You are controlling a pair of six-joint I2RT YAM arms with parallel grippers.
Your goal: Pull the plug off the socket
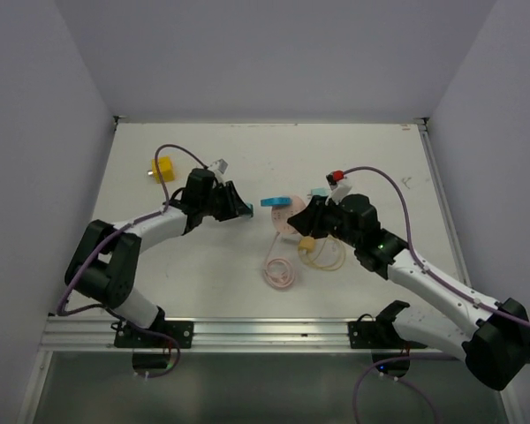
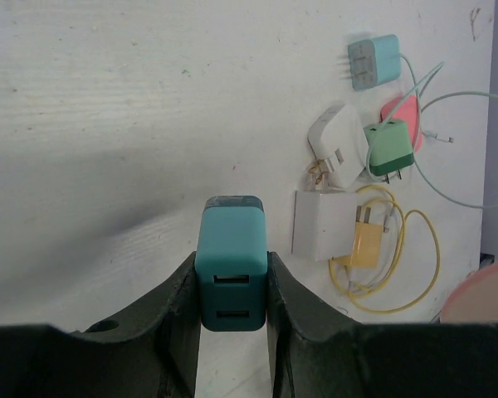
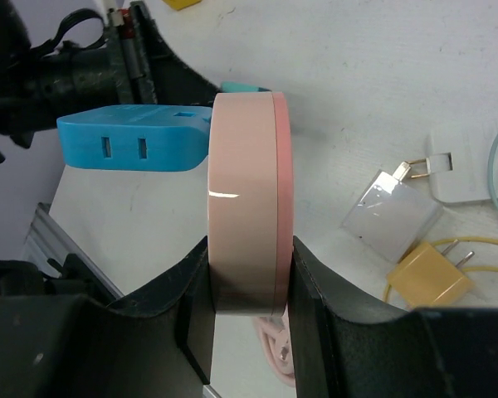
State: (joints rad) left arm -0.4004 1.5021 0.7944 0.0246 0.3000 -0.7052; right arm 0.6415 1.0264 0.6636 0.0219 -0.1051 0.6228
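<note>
White wooden bench [image 1: 203,265], both arms busy. Right jaws are clamped on the round pink plastic socket disc [image 3: 242,182], held on edge. Left jaws pinch the small teal two-port USB plug [image 2: 231,249], which sits near the socket, not plugged in.

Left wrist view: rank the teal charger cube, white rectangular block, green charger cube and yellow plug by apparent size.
1. Teal two-port charger cube, though it is nearest the camera, held in the left gripper.
2. White rectangular block.
3. Green charger cube and yellow plug: too alike to rank.
</note>
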